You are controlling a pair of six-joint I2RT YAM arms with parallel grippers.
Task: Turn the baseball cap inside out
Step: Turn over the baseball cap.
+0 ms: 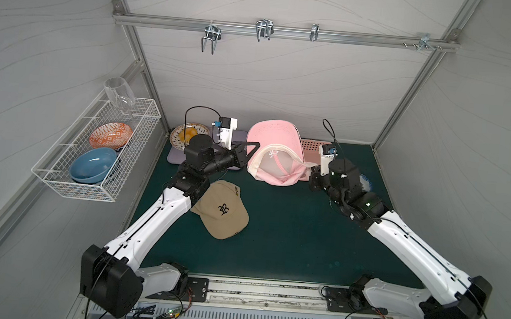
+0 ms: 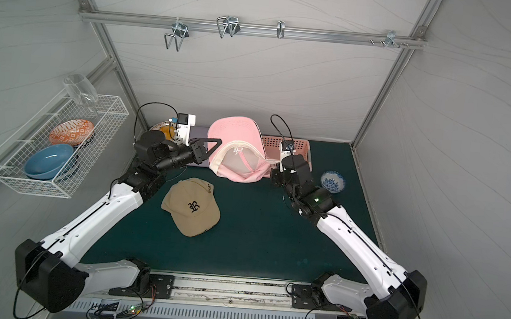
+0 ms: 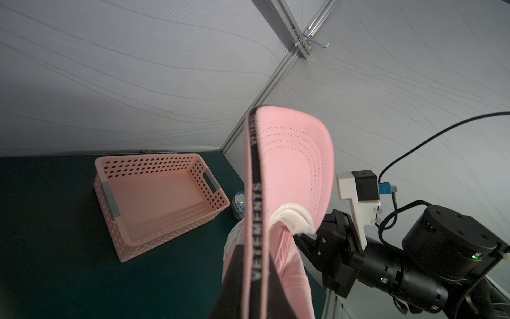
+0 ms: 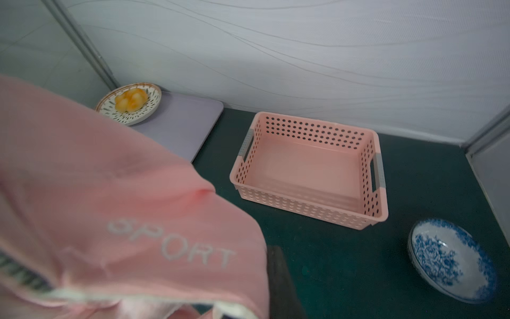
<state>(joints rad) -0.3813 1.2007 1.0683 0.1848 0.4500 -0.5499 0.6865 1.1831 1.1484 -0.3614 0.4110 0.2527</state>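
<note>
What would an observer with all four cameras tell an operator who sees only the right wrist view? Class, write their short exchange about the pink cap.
Operator: Pink fabric fills the left of my view. Is the other arm on it as well?
Observer: Yes. The left gripper is shut on the pink cap, on the banded edge beside the brim.
Operator: Which way does the brim point?
Observer: The brim stands upward, on the side of the crown nearest the back wall.
</note>
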